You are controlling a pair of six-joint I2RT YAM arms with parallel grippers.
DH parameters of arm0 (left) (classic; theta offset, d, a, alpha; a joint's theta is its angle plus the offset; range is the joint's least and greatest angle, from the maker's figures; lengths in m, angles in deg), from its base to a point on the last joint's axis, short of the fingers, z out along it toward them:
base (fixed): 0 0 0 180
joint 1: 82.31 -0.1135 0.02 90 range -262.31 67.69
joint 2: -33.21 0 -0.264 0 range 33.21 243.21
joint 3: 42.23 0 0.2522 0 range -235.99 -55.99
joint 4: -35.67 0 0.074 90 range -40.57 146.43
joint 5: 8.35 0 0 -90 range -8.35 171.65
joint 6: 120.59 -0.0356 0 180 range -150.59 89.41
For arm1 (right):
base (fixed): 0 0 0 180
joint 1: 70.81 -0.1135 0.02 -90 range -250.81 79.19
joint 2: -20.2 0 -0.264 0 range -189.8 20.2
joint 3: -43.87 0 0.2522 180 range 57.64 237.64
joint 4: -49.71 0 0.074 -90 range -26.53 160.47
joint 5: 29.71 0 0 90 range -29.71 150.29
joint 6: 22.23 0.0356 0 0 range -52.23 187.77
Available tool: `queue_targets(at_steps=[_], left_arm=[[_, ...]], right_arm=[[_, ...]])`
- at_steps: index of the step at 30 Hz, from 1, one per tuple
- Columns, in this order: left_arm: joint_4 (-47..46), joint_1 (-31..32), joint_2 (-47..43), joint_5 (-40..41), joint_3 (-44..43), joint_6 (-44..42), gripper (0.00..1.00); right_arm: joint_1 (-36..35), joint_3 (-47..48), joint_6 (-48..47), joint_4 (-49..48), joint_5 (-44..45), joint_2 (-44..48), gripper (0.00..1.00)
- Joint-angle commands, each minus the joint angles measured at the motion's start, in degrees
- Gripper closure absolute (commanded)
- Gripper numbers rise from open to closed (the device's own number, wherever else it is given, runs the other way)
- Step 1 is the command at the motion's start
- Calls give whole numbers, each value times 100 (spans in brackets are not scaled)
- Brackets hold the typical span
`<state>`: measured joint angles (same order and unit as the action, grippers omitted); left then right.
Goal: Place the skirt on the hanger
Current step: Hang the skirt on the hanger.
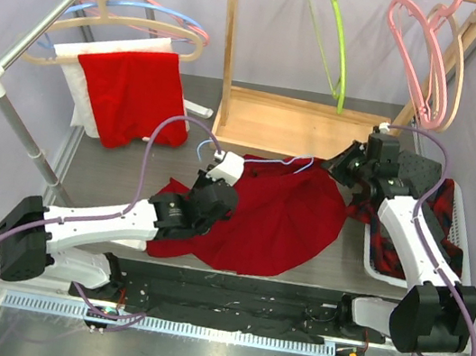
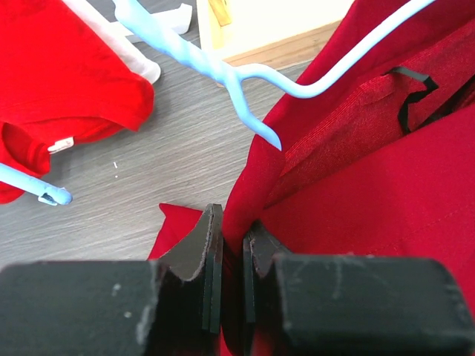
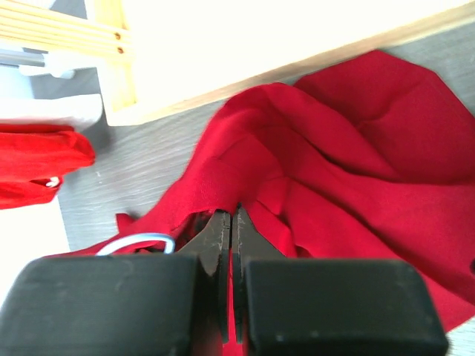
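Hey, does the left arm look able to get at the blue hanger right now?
Probably not yet: the blue hanger lies just ahead, nothing between, but the left gripper is shut on the skirt and must release first.

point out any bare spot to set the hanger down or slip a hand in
Bare table lies in front of the folded red cloth, left of the skirt. The wooden base behind the skirt is bare too. The middle is crowded: the left gripper and right gripper both pinch the skirt beside the blue hanger. The basket on the right holds clothes.
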<state>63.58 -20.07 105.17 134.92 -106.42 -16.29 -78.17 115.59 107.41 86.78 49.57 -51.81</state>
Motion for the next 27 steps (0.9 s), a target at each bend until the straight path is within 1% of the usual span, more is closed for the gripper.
queue_targets(at_steps=[1,9,15,17,20,22,24,25,27], left_arm=[[-237,25,-42,139,95,-156,100],[-194,52,230,332,-19,-139,100],[157,60,555,561,-378,11,100],[149,60,626,561,-467,2,100],[-35,60,635,456,-607,-190,100],[-245,60,643,316,-748,-340,100],[-395,60,705,193,-958,-620,100],[-526,60,731,105,-1038,-735,100],[-571,60,871,-71,-1345,-955,100]], right_arm=[[155,418,79,-195,-52,64,99],[217,506,202,-528,-492,257,99],[217,278,273,-1143,-1414,634,99],[217,225,229,-1188,-1782,670,99],[199,173,62,-1136,-2266,662,99],[112,129,-184,-996,-2416,653,99],[-11,50,-429,-873,-2513,662,99],[-212,23,-526,-829,-2514,670,99],[-458,32,-676,-645,-2296,741,99]])
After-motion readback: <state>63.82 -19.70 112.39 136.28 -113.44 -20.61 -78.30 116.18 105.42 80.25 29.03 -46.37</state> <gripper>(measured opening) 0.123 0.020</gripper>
